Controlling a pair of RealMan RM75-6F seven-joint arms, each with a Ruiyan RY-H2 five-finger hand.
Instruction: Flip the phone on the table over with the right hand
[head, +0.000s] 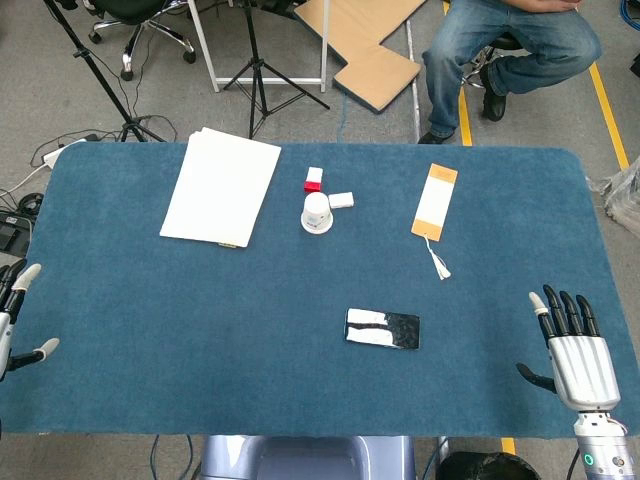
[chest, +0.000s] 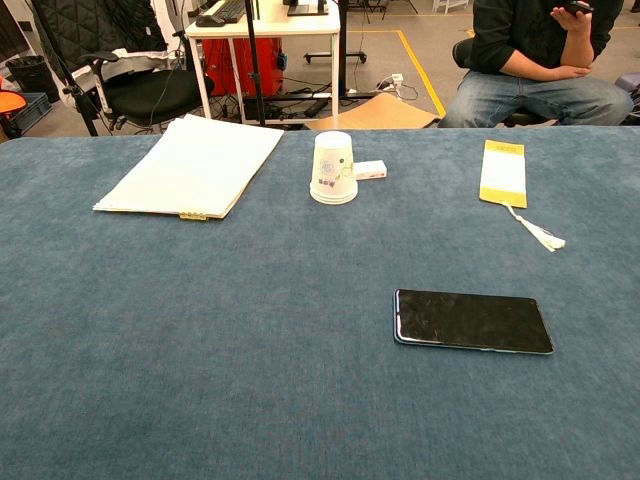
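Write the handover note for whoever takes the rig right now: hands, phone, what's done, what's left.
Right hand: open, fingers spread, holding nothing, at the table's near right edge, apart from the phone.
Left hand: open, empty, at the near left edge, only partly in view.
Phone: lies flat on the blue table, glossy dark side up, left of the right hand, untouched.
Done: nothing yet.
Left: reach the right hand to the phone, lift an edge, turn it over, release.
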